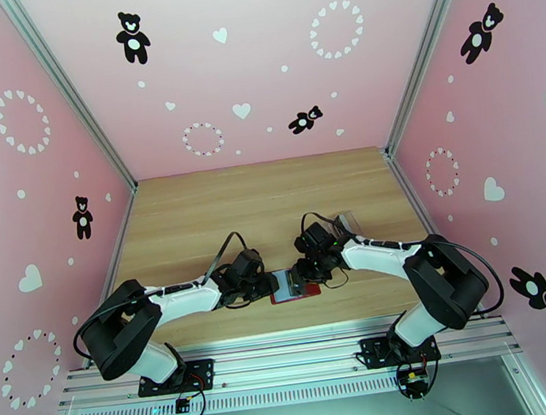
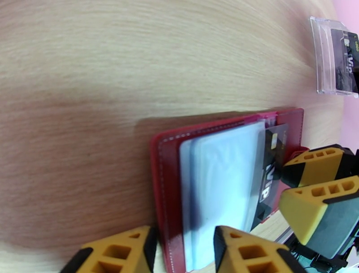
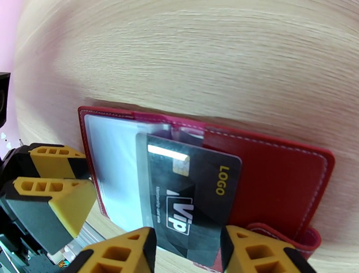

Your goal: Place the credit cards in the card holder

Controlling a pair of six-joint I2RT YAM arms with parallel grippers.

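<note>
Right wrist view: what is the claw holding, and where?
Nothing. The right claw is open; the credit card lies free, partly tucked into the card holder.

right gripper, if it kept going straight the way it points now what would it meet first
Most likely the dark VIP card lying just ahead of its fingers on the open red card holder, though depth is unclear.

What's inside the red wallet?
Clear pockets, and a black VIP card pushed partway into one. Its tucked end looks blurry behind the plastic; anything under the pockets is covered.
</note>
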